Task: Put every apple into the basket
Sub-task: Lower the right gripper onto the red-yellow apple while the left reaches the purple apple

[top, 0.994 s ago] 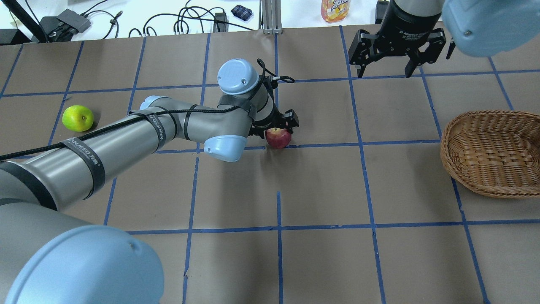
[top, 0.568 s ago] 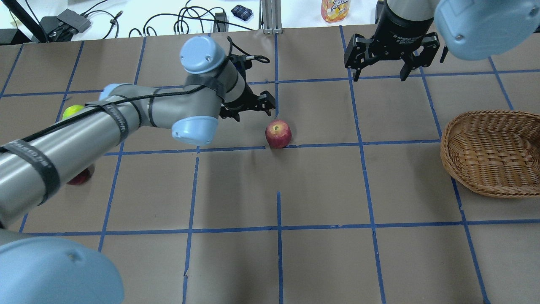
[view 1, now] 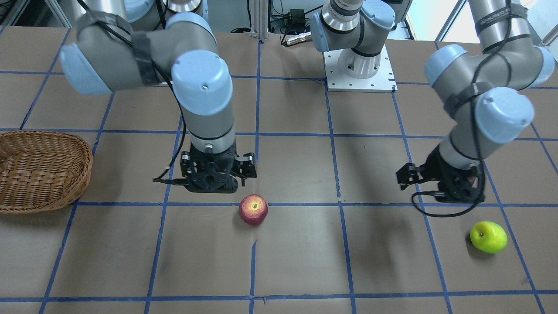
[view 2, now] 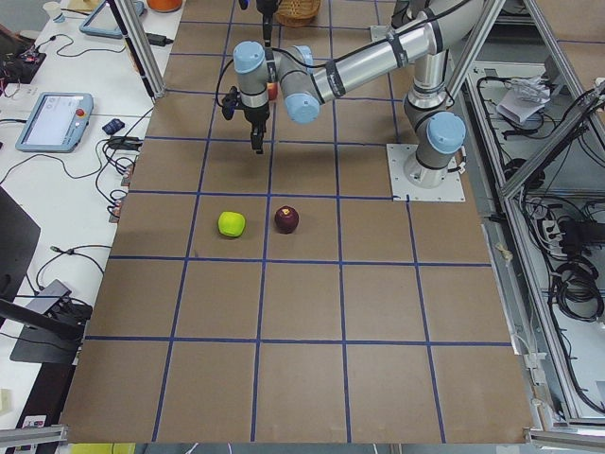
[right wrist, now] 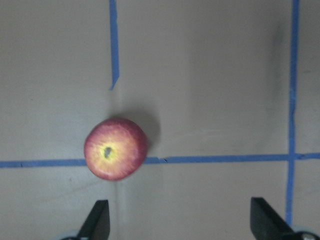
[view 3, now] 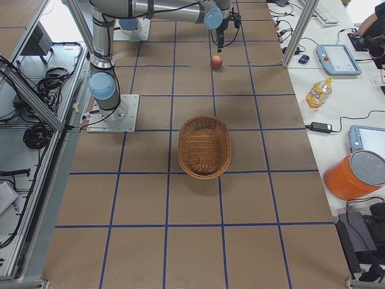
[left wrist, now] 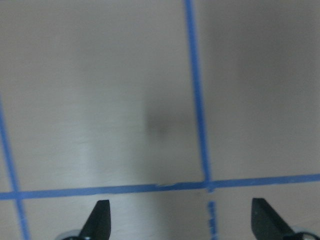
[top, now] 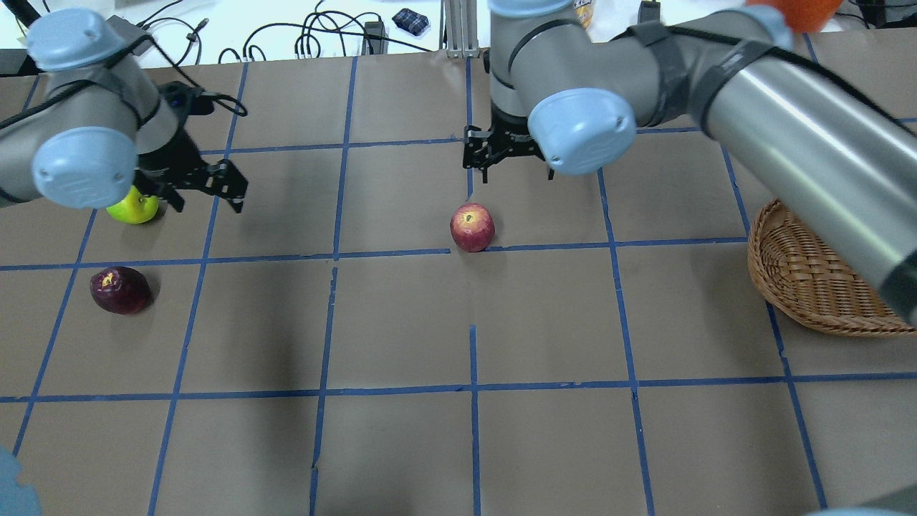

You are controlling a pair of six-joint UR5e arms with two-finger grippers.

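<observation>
The right fingers [right wrist: 98,220] are spread wide with nothing between them and point straight down at the worktop [top: 544,322]. That suits a top-down grasp of a round fruit. The red apple [right wrist: 116,149] sits stem end up on a blue tape line [right wrist: 225,159]. In the right wrist view it lies ahead of one fingertip, not centred in the gap. The hand probably needs to shift sideways and forward before it descends. In the overhead view these fingers hang just beyond the apple, on its far side, clear of it.

The left fingers [left wrist: 99,220] are also wide apart and empty. Their camera sees only bare paper and tape. The yellow-green apple [view 1: 488,237] lies near them, on the side facing the operators, and in the overhead view the left wrist partly hides it. The dark maroon apple [top: 119,289] rests a little apart from the green one, untouched.

The wicker basket [view 1: 65,183] stands at the worktop's end on the robot's right, and the right-side view shows it holding no fruit. This layout seems to explain the division of labour. The red apple is in the middle, within reach of the arm on the basket's side. The other two lie well away at the opposite end, where only the left arm is close. All three apples are on the worktop, so none of the task is done.
</observation>
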